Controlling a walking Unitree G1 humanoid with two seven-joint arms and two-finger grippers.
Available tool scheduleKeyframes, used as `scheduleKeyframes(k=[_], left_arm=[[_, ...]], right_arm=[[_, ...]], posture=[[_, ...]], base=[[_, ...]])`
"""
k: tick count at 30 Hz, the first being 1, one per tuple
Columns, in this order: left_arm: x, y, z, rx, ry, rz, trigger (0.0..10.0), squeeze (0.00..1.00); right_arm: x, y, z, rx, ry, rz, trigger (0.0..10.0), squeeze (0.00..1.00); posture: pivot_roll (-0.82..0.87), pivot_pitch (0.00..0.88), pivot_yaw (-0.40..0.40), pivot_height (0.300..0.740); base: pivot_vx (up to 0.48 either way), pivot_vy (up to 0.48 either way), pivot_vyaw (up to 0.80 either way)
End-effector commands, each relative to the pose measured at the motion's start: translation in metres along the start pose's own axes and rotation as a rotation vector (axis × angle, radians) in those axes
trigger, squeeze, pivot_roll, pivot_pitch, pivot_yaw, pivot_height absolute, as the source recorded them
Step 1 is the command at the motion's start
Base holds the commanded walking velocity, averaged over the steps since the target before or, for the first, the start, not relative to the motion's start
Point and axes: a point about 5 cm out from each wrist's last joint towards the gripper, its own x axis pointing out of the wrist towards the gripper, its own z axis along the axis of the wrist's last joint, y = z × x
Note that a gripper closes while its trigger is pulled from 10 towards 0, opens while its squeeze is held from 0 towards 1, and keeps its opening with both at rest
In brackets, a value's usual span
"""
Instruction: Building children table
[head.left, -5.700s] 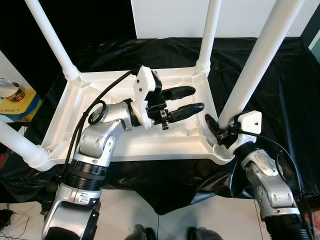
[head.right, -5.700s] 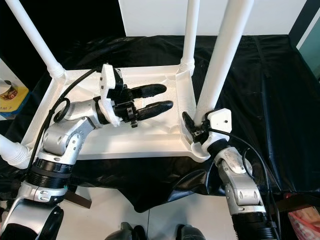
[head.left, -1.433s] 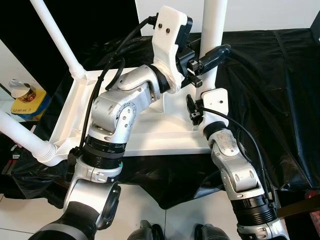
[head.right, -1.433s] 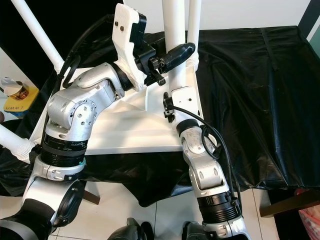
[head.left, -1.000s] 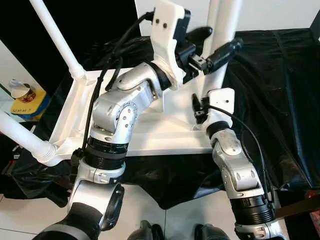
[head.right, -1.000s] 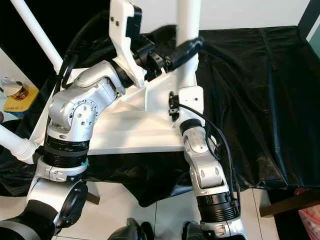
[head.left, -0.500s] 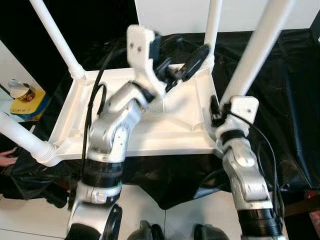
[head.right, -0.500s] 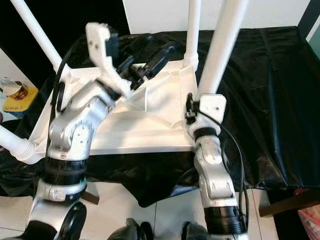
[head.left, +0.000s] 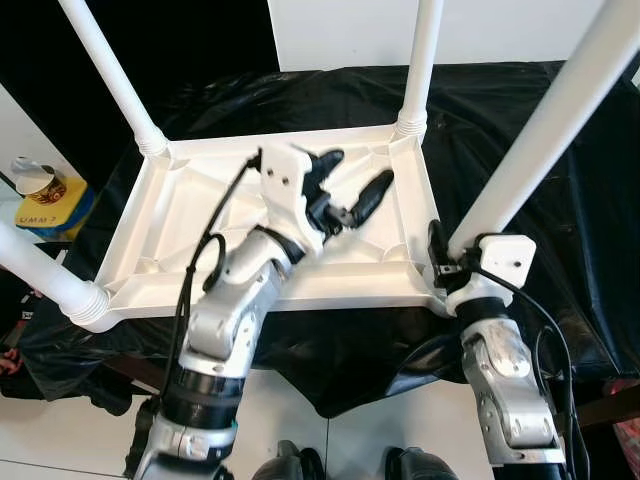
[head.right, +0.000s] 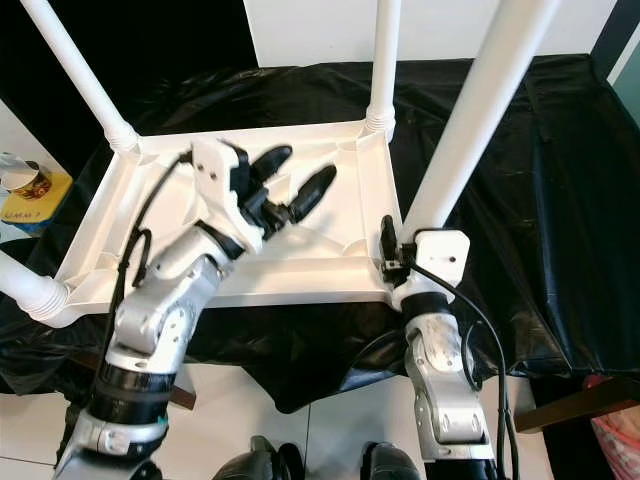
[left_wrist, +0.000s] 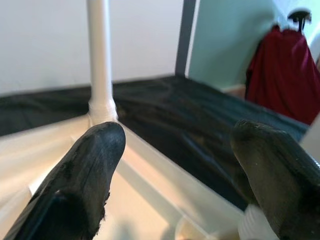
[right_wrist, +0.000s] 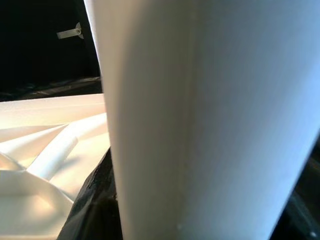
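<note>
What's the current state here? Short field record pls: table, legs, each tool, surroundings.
table: white plastic tabletop lying upside down on a black cloth
legs: four white legs pointing up, one at each corner
left tool: left tool open, over the tabletop's ribbed underside, holding nothing
right tool: right tool at the base of the near right leg, fingers around it
surroundings: paper cup on a yellow item to the robot's left

Black sheet (head.left: 560, 130) over surface; upturned white table (head.left: 160, 215) on it.
</note>
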Motion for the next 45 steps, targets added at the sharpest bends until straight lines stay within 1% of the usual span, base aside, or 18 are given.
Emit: scheduleKeyframes(k=[1, 7, 12, 17, 19, 23, 25, 27, 32, 37, 38, 39, 41, 44, 45], left_arm=[[-0.004, -0.006, -0.004, 0.040, 0.008, -0.043, 10.0, 0.00], [-0.011, -0.010, -0.016, 0.060, 0.049, -0.054, 10.0, 0.00], [-0.013, -0.012, -0.020, 0.055, 0.064, -0.060, 10.0, 0.00], [-0.017, -0.017, -0.025, 0.041, 0.089, -0.089, 10.0, 0.00], [-0.019, -0.021, -0.029, 0.035, 0.107, -0.108, 10.0, 0.00], [-0.020, -0.022, -0.031, 0.039, 0.119, -0.117, 10.0, 0.00], [-0.020, -0.022, -0.031, 0.039, 0.119, -0.117, 10.0, 0.00], [-0.021, -0.022, -0.031, 0.040, 0.123, -0.116, 10.0, 0.00], [-0.021, -0.022, -0.030, 0.035, 0.124, -0.115, 10.0, 0.00], [-0.021, -0.022, -0.030, 0.036, 0.125, -0.116, 10.0, 0.00], [-0.020, -0.022, -0.030, 0.035, 0.124, -0.117, 10.0, 0.00], [-0.020, -0.022, -0.030, 0.035, 0.124, -0.117, 10.0, 0.00], [-0.020, -0.022, -0.029, 0.032, 0.124, -0.121, 10.0, 0.00], [-0.020, -0.022, -0.029, 0.032, 0.124, -0.122, 10.0, 0.00], [-0.020, -0.022, -0.029, 0.032, 0.124, -0.124, 10.0, 0.00]], right_arm=[[-0.006, -0.004, -0.007, 0.008, 0.031, -0.004, 10.0, 0.00], [-0.010, -0.010, -0.015, 0.005, 0.057, -0.009, 10.0, 0.00], [-0.011, -0.013, -0.019, 0.006, 0.068, -0.004, 10.0, 0.00], [-0.010, -0.011, -0.024, -0.017, 0.073, 0.055, 10.0, 0.00], [-0.012, -0.009, -0.028, -0.046, 0.080, 0.099, 10.0, 0.00], [-0.016, -0.007, -0.032, -0.078, 0.087, 0.143, 10.0, 0.00], [-0.016, -0.007, -0.032, -0.078, 0.087, 0.143, 10.0, 0.00], [-0.022, -0.006, -0.038, -0.113, 0.100, 0.177, 10.0, 0.00], [-0.027, -0.009, -0.046, -0.150, 0.120, 0.209, 10.0, 0.00], [-0.027, -0.008, -0.048, -0.154, 0.127, 0.241, 10.0, 0.00], [-0.027, -0.006, -0.049, -0.169, 0.125, 0.274, 10.0, 0.00], [-0.027, -0.006, -0.049, -0.169, 0.125, 0.274, 10.0, 0.00], [-0.029, -0.002, -0.051, -0.199, 0.125, 0.341, 10.0, 0.00], [-0.030, -0.001, -0.052, -0.203, 0.126, 0.357, 10.0, 0.00], [-0.031, 0.000, -0.054, -0.187, 0.148, 0.383, 10.0, 0.00]], posture=[[-0.12, 0.157, 0.066, 0.740], [-0.12, 0.159, 0.065, 0.740], [-0.12, 0.159, 0.067, 0.740], [-0.12, 0.157, 0.068, 0.740], [-0.12, 0.154, 0.066, 0.740], [-0.11, 0.149, 0.060, 0.740], [-0.11, 0.149, 0.060, 0.740], [-0.11, 0.147, 0.060, 0.740], [-0.11, 0.143, 0.063, 0.740], [-0.11, 0.142, 0.064, 0.740], [-0.11, 0.138, 0.068, 0.740], [-0.11, 0.138, 0.068, 0.740], [-0.11, 0.135, 0.068, 0.740], [-0.11, 0.135, 0.068, 0.740], [-0.11, 0.133, 0.067, 0.740]], base=[[0.000, 0.000, 0.00], [0.000, 0.000, 0.00], [0.000, 0.000, 0.00], [0.000, 0.000, 0.00], [0.000, 0.000, 0.00], [0.000, 0.000, 0.00], [0.000, 0.000, 0.00], [0.000, 0.000, 0.00], [0.000, 0.000, 0.00], [0.000, 0.000, 0.00], [0.000, 0.000, 0.00], [0.000, 0.000, 0.00], [0.000, 0.000, 0.00], [0.000, 0.000, 0.00], [0.000, 0.000, 0.00]])
